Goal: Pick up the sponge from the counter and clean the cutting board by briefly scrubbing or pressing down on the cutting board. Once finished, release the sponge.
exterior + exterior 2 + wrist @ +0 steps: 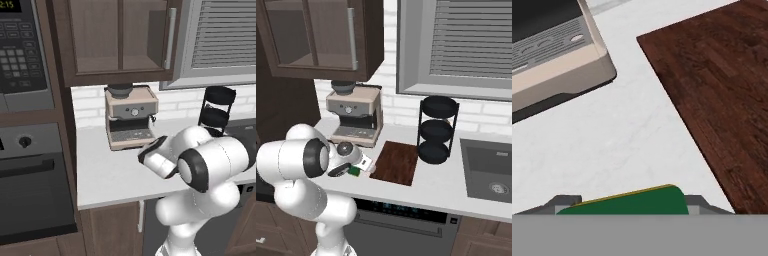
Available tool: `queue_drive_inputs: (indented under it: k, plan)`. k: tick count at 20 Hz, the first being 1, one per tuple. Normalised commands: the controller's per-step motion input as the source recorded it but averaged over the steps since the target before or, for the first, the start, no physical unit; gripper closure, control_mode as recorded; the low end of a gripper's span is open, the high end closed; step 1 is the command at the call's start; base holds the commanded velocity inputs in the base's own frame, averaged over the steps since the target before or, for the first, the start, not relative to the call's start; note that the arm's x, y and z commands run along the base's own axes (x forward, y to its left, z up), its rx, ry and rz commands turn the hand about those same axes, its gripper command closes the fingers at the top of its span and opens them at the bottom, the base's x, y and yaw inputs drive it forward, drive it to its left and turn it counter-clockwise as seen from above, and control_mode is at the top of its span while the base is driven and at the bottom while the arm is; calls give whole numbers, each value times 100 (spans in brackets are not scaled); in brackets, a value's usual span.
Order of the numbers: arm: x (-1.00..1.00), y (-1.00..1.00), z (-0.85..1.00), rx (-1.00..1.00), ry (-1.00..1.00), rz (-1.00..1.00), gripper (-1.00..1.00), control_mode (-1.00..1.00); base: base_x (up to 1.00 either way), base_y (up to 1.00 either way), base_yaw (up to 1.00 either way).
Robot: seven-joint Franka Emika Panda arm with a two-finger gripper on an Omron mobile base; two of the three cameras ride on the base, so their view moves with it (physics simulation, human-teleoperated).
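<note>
Gripper (628,206) has its jaws closed on the sponge (629,201), held just above the counter (627,140) between the coffee machine (552,50) and the cutting board (722,95), touching neither.

Cutting board (395,162): dark reddish-brown, fine wood grain in streaks. Sponge (628,202), left of board: deep green top, thin yellow edge. Counter (627,130) under board: pale grey-white, faint marbling. Coffee machine (354,116), behind and left of board: beige body, dark grey ribbed drip tray, beige top with a dark grey hopper. Tiered rack (437,130), right of board: black. Wall behind board: white brick tile. Cabinets (120,40) above machine: dark brown wood. Window blind (473,40), above rack: grey slats. Sink (488,170), right of rack: dark grey.
</note>
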Motion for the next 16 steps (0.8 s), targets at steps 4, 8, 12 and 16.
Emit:
queue_drive_inputs:
  k: [4,8,12,16]
  plan:
    - [11,19,51,0,17,8,100,-100,0,0,0]
    - [3,37,-8,0,0,4,100,-100,0,0,0]
    - [13,37,-57,3,0,1,100,-100,0,0,0]
    - [17,27,-89,7,0,1,100,-100,0,0,0]
